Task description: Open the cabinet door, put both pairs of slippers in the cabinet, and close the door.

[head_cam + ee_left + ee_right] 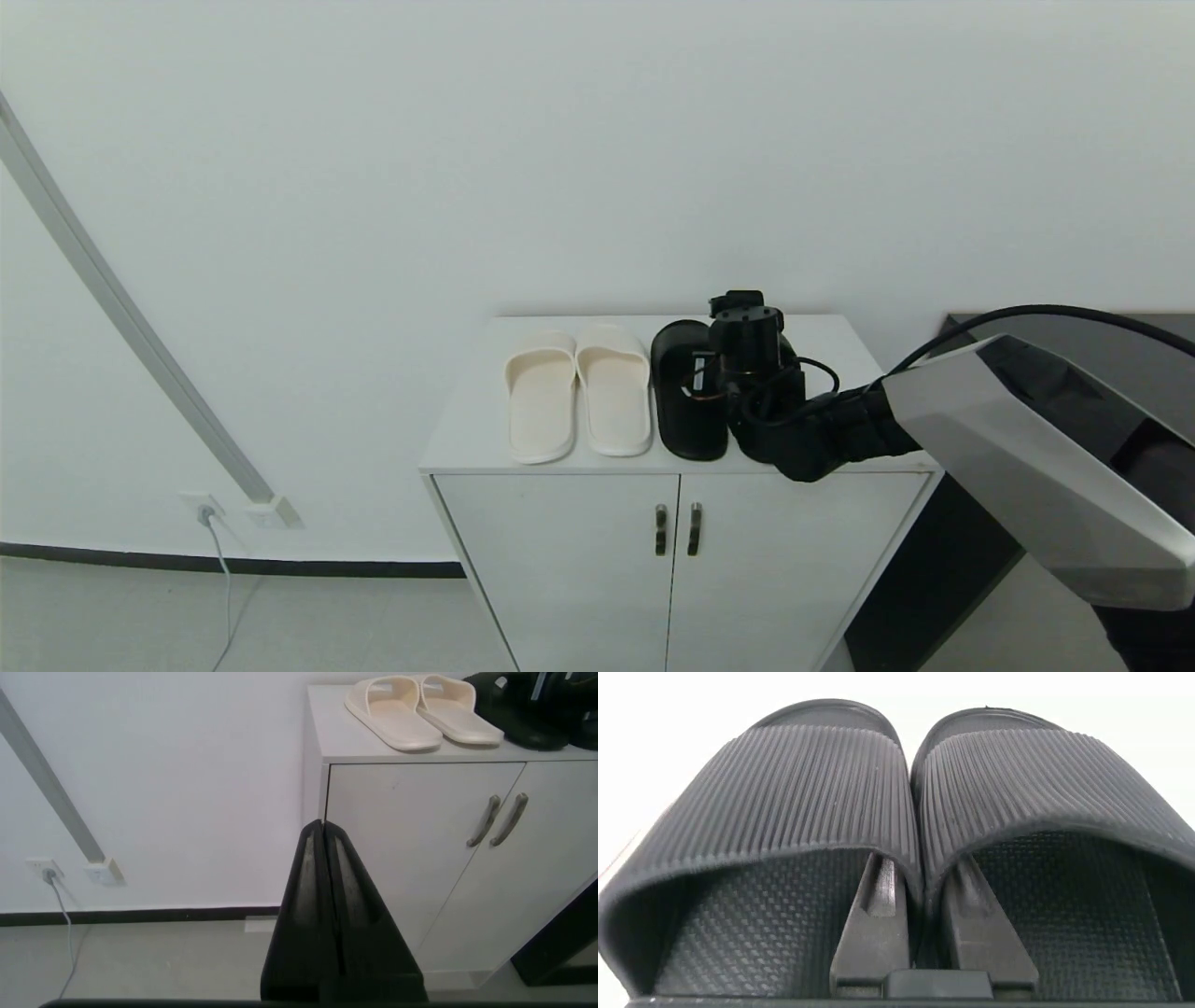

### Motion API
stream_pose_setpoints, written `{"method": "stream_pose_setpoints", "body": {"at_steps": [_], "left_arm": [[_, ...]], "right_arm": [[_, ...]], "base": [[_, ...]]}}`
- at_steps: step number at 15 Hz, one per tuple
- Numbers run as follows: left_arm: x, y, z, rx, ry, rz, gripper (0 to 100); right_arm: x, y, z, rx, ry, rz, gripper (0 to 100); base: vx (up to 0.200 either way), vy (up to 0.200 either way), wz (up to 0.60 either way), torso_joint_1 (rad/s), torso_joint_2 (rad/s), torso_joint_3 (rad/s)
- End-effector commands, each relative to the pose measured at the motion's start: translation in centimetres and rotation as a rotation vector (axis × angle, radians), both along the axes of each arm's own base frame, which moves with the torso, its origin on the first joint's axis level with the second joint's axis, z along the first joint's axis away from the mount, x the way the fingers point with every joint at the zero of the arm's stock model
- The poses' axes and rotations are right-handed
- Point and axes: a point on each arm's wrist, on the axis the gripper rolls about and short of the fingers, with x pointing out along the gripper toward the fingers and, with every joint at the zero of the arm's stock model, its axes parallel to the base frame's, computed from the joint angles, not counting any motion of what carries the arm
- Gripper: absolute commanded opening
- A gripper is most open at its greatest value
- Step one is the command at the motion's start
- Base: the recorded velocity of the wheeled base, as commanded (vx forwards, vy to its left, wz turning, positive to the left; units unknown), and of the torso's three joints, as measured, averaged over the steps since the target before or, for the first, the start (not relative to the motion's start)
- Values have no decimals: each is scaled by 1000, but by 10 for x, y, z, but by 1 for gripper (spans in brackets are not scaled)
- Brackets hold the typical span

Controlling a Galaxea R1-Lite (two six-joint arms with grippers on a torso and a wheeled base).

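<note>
Right pincer point(923, 873): one finger inside each black ribbed rubber slipper point(813, 793), squeezing their touching inner sides. Left pincer point(324, 849) closed tight, empty.

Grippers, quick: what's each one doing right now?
Left gripper: closed, empty.
Right gripper: closed on the black slippers, one jaw inside each, pinching their inner walls together.

Head looks down at the cabinet point(551, 569); left wrist shares it from low left. Right wrist faces black slippers point(822, 784) closely
</note>
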Motion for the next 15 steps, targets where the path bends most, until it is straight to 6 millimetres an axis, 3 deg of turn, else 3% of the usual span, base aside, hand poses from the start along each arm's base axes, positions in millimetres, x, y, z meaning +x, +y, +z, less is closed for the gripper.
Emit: {"method": "stream_pose_setpoints", "body": {"at_steps": [1, 5, 10, 11, 12, 13, 15], "left_arm": [[0, 0, 0, 0, 0, 0, 0], [0, 0, 0, 0, 2, 0, 0], [0, 0, 0, 0, 0, 2, 0], [0, 0, 0, 0, 2, 2, 0], [0, 0, 0, 0, 2, 2, 0], [0, 0, 0, 0, 0, 0, 0], [0, 0, 0, 0, 2, 2, 0]], "right_arm": [[-8, -4, 17, 14, -19, 2, 0], [-71, -21, 53, 24, -6, 135, 0], [-163, -53, 60, 13, 19, 410, 0], [-177, -61, 60, 19, 29, 472, 0], [-177, -61, 60, 19, 29, 472, 0], [-202, -72, 65, 35, 37, 620, 0], [-217, -75, 68, 38, 50, 694, 0]], "base": [[0, 0, 0, 0, 0, 0], [0, 0, 0, 0, 0, 0], [0, 0, 0, 0, 0, 0], [0, 0, 0, 0, 0, 0], [0, 0, 0, 0, 0, 0], [0, 0, 0, 0, 0, 0], [0, 0, 0, 0, 0, 0]]}}
